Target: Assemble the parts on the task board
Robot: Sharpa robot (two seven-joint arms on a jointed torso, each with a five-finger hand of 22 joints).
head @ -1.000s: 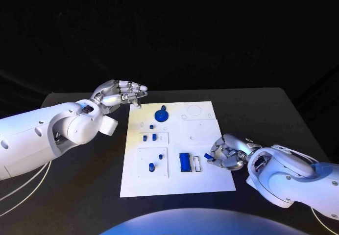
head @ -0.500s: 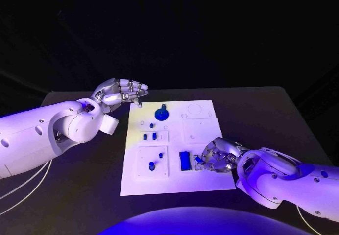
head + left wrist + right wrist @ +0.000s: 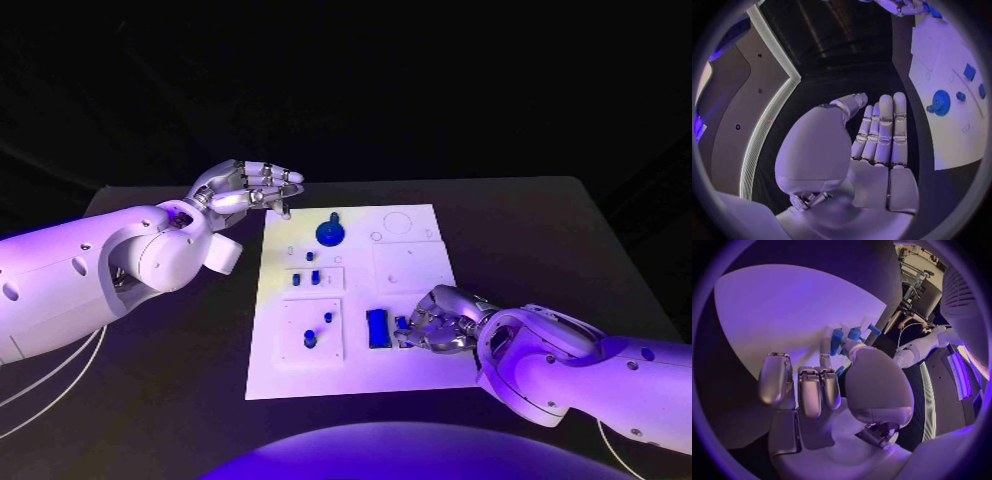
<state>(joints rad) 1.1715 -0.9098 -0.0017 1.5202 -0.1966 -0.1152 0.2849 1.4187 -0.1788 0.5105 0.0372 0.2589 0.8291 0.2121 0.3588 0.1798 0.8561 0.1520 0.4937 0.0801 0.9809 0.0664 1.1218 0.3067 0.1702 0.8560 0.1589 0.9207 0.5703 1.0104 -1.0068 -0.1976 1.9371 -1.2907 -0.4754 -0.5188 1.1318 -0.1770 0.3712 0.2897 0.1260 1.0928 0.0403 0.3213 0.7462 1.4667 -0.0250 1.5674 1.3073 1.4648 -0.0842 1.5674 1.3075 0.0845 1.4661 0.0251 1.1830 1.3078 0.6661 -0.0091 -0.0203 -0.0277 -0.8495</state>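
A: Working at the near right of the task board (image 3: 411, 270), the right hand (image 3: 440, 322) pinches a small blue part (image 3: 404, 325) in its fingertips, just beside the blue block (image 3: 378, 328) lying in the board.

B: So which step is this?

A: Seating that part, I judge. Next it wants lining up over the slot beside the block, then a straight press down.

B: And the left hand (image 3: 245, 187)?

A: Raised off the far left corner of the board, holding nothing, its fingers loosely curled, side by side in the left wrist view.

B: Count the pieces for me.

A: One round blue gear (image 3: 330, 235) at the far end, three small pegs (image 3: 304, 279) mid-board, two more (image 3: 317, 329) on the near left plate, one block, one held part. Smaller ones I cannot tell.
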